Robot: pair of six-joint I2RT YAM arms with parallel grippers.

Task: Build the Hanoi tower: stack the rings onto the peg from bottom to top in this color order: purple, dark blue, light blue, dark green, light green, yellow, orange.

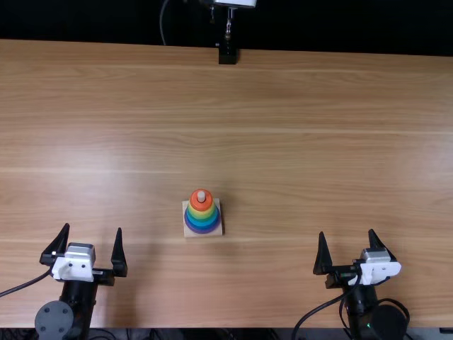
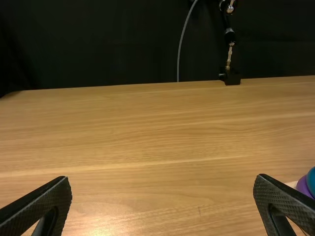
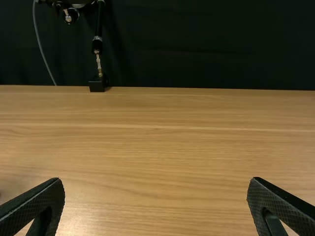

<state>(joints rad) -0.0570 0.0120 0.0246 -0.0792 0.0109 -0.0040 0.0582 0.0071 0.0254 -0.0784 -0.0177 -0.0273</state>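
Note:
Near the middle of the table, a ring tower stands on a square light wooden base [image 1: 193, 231]. Its pale peg tip [image 1: 201, 196] pokes through the orange ring [image 1: 201, 205]; below are a yellow ring [image 1: 202, 214], blue rings [image 1: 203, 222] and a purple ring [image 1: 203, 231] at the bottom. Green rings cannot be told apart. My left gripper [image 1: 95, 232] is open, left of the tower, and my right gripper [image 1: 347, 235] is open, well to its right. In the left wrist view, my left gripper [image 2: 162, 182] has the purple ring [image 2: 303, 186] beyond one finger. My right gripper [image 3: 156, 184] holds nothing.
A black clamp mount [image 1: 227, 54] with a stand and cable sits at the table's far edge. The wooden table [image 1: 304, 142] stretches around the tower on all sides, with dark cloth behind it. Black cables lie beside both arms.

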